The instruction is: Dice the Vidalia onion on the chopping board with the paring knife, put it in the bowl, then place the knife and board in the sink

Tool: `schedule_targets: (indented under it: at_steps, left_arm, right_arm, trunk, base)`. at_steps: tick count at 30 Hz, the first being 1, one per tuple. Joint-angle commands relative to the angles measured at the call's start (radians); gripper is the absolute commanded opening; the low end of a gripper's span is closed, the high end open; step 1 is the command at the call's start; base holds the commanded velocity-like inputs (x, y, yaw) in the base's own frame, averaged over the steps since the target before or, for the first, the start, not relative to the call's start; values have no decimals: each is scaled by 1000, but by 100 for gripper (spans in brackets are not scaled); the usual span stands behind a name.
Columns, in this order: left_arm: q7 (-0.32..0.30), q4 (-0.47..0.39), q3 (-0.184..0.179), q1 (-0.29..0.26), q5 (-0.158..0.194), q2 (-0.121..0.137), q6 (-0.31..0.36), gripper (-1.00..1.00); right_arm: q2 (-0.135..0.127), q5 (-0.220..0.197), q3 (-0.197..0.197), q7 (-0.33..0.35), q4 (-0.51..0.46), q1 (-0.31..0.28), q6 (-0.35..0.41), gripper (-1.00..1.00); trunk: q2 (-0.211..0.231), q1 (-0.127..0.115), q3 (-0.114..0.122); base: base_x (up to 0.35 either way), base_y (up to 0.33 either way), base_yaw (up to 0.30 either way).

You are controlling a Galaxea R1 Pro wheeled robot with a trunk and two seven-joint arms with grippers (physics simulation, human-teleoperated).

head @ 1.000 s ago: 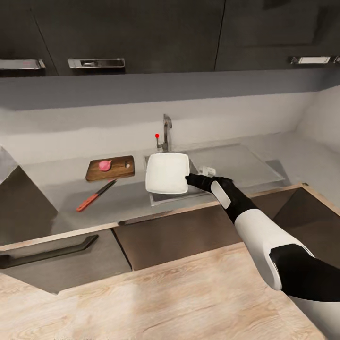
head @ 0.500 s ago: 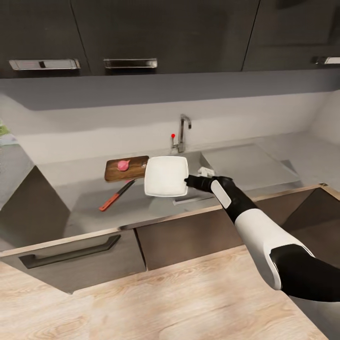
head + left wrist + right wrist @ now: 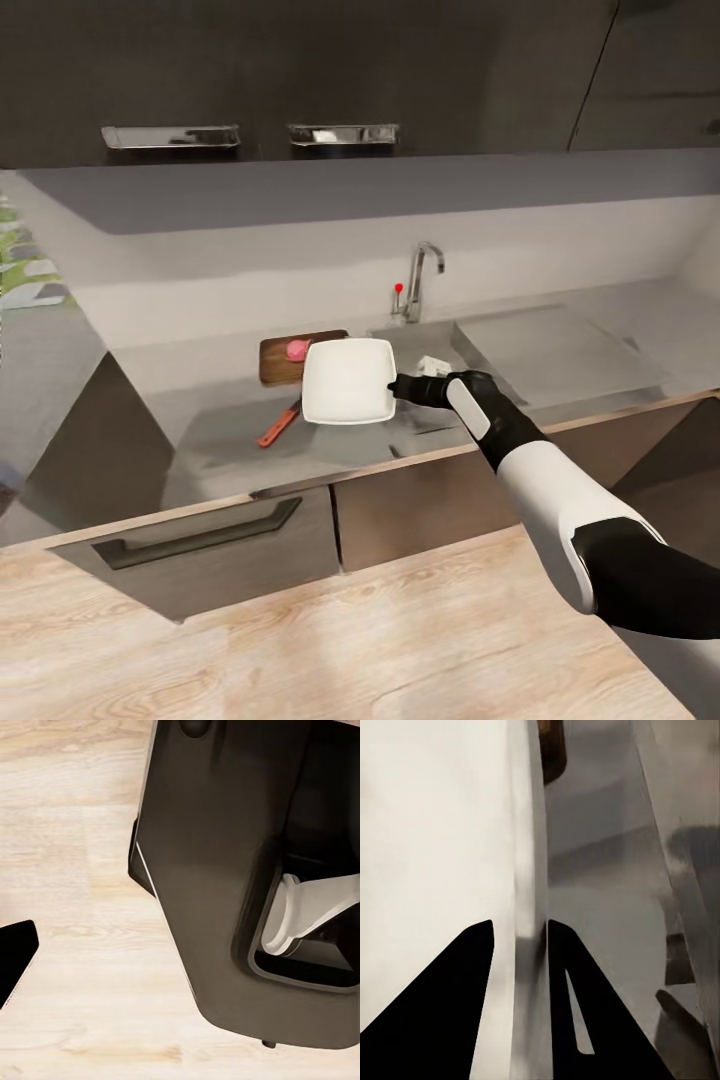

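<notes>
My right gripper (image 3: 397, 386) is shut on the rim of the white squarish bowl (image 3: 348, 381), holding it above the grey countertop (image 3: 200, 430) just left of the sink (image 3: 425, 335). In the right wrist view the bowl's edge (image 3: 529, 870) runs between the two dark fingers (image 3: 457, 1005). Behind the bowl lies the brown chopping board (image 3: 278, 358), its right end hidden, with the pinkish onion (image 3: 297, 349) on it. The paring knife (image 3: 278, 425), red-handled, lies on the counter in front of the board. A single dark fingertip (image 3: 15, 960) of the left gripper shows at the frame edge.
The chrome tap (image 3: 422, 278) and red knob (image 3: 399, 288) stand behind the sink, and the flat drainboard (image 3: 545, 345) lies to its right. Dark wall cabinets (image 3: 300, 70) hang overhead. A drawer front with a handle (image 3: 200, 535) sits below the counter, above the wooden floor (image 3: 300, 640).
The camera has moved, shifting the whole counter rightward in the picture. The bowl in my right gripper has gone left along the counter, from over the sink to in front of the board's right end.
</notes>
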Motion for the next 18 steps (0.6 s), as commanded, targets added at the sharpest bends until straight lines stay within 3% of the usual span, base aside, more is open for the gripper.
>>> schedule_targets:
  at_steps: [1, 18]
  left_arm:
    - [-4, -1, 2, 0, 7, -1, 0, 100]
    - [-4, -1, 2, 0, 7, 0, 0, 100]
  right_arm:
    - [-1, 0, 0, 4, -1, -1, 5, -100]
    - [-1, 0, 0, 5, -2, -1, 7, -100]
  trunk:
    - [-2, 1, -2]
    - [-2, 1, -2]
  base:
    - [0, 313, 0]
    - [0, 313, 10]
